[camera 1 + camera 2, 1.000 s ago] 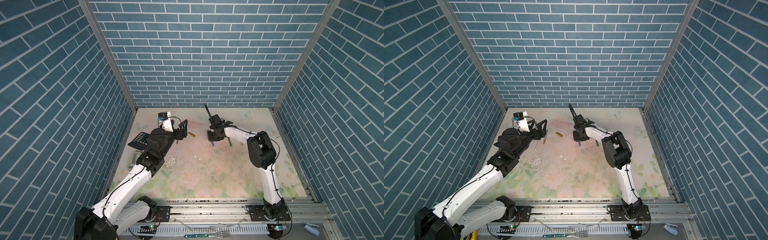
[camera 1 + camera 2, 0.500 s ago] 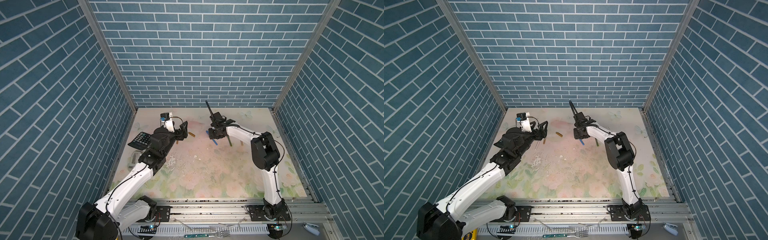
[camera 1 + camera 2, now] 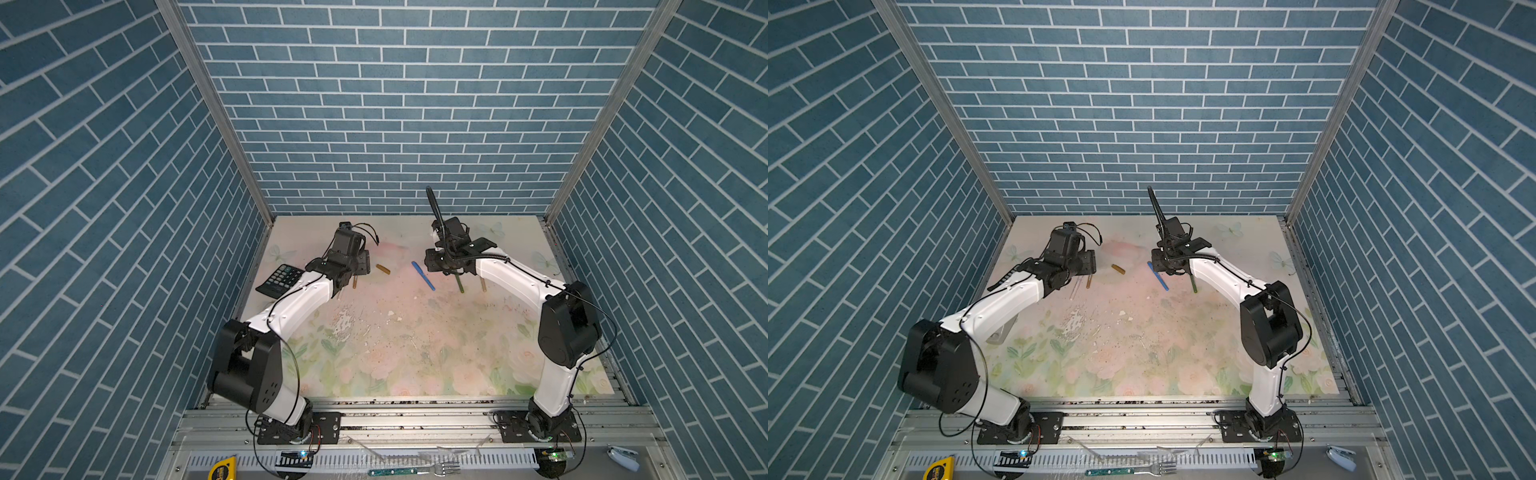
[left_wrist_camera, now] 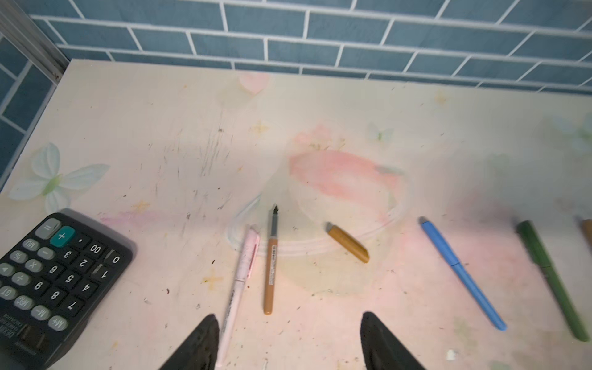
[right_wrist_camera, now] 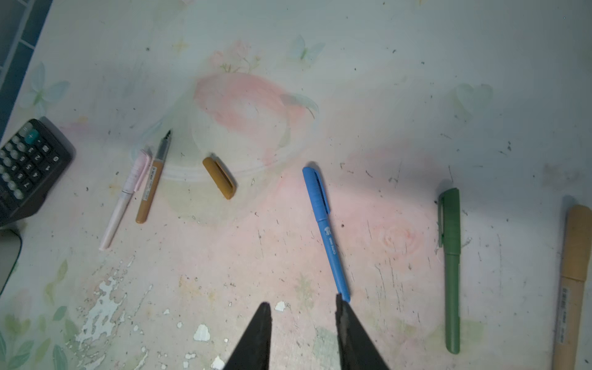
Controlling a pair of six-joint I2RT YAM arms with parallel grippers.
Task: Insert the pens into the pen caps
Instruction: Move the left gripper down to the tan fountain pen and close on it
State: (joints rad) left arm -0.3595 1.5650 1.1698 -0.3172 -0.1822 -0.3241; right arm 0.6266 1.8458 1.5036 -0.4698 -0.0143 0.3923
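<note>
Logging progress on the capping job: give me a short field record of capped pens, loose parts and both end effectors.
capped: pink pen, blue pen, green pen, tan pen
uncapped: gold pen, nib bare
loose cap: gold cap, apart from gold pen
left end effector: open, empty
right end effector: open, empty
other: calculator

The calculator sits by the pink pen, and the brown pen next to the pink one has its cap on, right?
Not quite. The brown pen beside the pink pen has no cap on: its dark tip is bare, and the brown cap lies loose on the table near it, as the left wrist view shows. The calculator does sit by the pink pen.
</note>
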